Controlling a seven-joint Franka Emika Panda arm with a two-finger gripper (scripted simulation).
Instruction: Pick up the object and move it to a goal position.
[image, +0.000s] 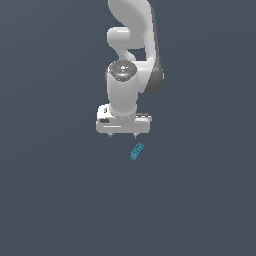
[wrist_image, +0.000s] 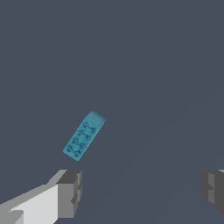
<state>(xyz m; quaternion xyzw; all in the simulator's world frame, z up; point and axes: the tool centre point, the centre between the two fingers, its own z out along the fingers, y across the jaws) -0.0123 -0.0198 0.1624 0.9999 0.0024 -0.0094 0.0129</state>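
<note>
The object (image: 137, 152) is a tiny teal-blue oblong block lying at a slant on the dark grey floor. Its top carries small dark marks, clear in the wrist view (wrist_image: 84, 136). My white gripper (image: 123, 135) hangs just above it and slightly toward the exterior view's left, pointing down. Only short finger stubs show under the hand there. In the wrist view the two grey fingertips (wrist_image: 70, 194) stand far apart with nothing between them, so my gripper (wrist_image: 142, 190) is open. The block lies apart from the fingers, untouched.
The white arm (image: 131, 55) rises behind the hand toward the top of the exterior view. Around the block there is only flat dark grey floor (image: 60, 200).
</note>
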